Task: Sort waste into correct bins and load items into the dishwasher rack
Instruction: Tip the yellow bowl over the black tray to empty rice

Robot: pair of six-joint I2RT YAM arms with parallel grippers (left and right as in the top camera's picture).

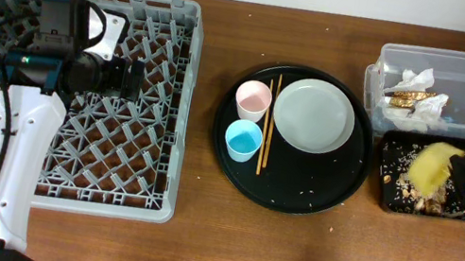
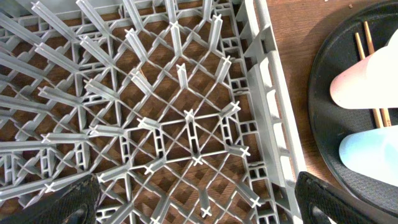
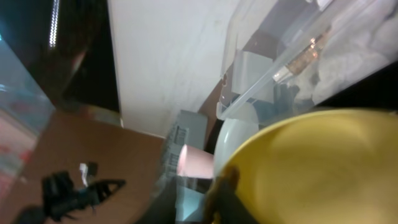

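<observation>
**Overhead: bowl tipped over scrap tray**

Right jaws are clamped on the yellow bowl (image 1: 430, 168), tilting it above the black tray (image 1: 381, 183) just beneath them, presumably to shed crumbs (image 1: 395, 177). Left jaws hang wide apart, empty, with the dishwasher rack (image 1: 152, 126) directly below, likely awaiting it.

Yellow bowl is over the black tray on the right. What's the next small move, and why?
Probably open the right jaws and let the yellow bowl go: it hangs tilted in the jaws above the black tray, where crumbs already lie, so it lands there.
</observation>
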